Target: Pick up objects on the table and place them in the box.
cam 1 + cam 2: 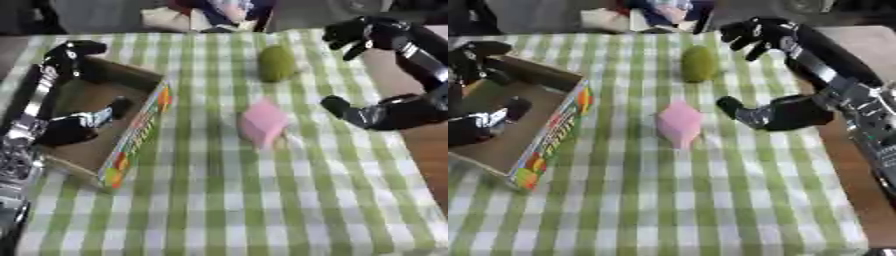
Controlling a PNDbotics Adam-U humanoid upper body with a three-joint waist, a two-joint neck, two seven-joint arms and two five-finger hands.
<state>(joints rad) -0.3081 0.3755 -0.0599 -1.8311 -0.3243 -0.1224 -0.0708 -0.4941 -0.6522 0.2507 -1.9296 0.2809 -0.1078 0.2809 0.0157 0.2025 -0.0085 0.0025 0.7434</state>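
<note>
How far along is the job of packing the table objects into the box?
Nothing looks packed yet. The open cardboard box shows only the left hand over it. The open right hand holds nothing. The pink block and green rounded object are left on the checked cloth.

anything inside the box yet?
No object visible in the box. Only the left hand reaches over its brown floor and hides part of it. The pink item and green item lie on the tablecloth.
</note>
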